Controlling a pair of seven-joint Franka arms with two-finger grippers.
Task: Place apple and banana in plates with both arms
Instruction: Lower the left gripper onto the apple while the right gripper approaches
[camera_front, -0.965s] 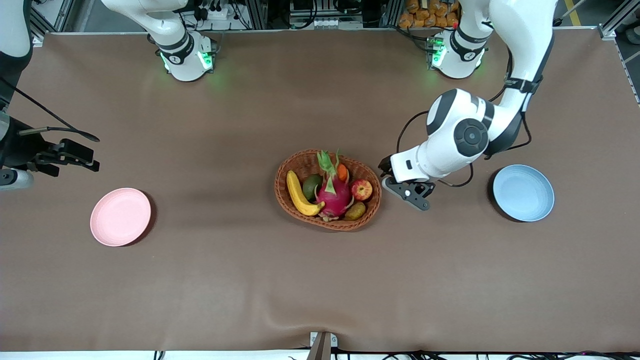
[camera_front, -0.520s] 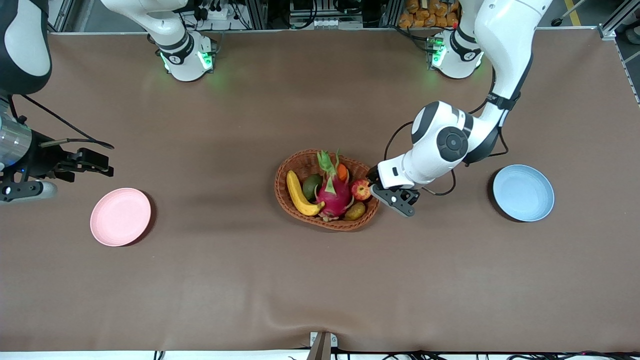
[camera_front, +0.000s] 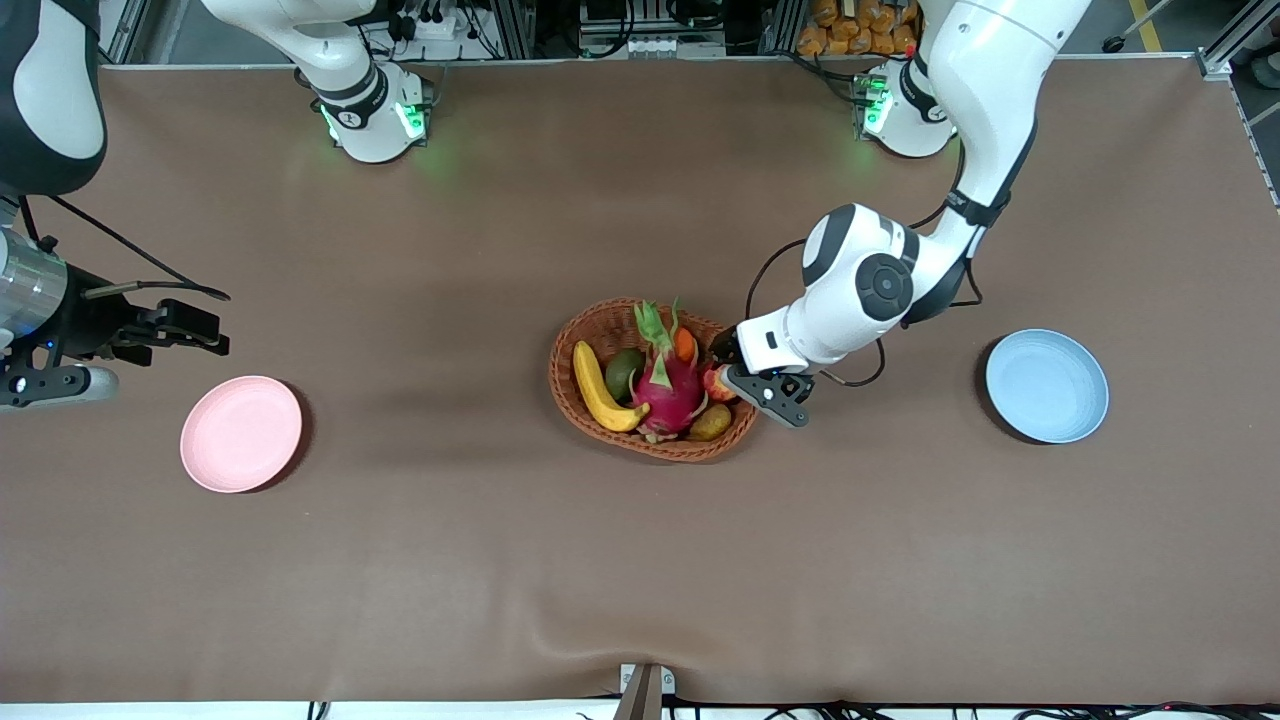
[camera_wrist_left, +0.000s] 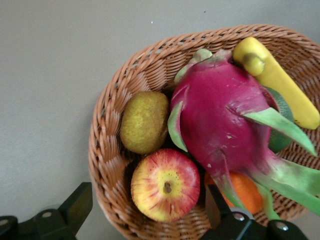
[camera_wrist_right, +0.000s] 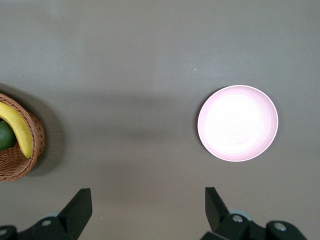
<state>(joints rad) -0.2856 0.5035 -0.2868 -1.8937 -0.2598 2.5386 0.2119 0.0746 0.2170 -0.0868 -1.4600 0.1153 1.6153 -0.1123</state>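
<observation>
The red-yellow apple lies in the wicker basket at the end nearest the left arm, half hidden in the front view. My left gripper hangs open over it. In the left wrist view one finger is outside the basket rim and the other is by the orange fruit. The banana lies at the basket's other end. My right gripper is open and empty above the table beside the pink plate. The blue plate lies toward the left arm's end.
The basket also holds a magenta dragon fruit, a brownish kiwi-like fruit, a small orange fruit and a green fruit. In the right wrist view the pink plate and the basket's edge show.
My left gripper has moved from the table between the basket and the blue plate to over the apple. My right gripper has shifted a little toward the table's middle.
</observation>
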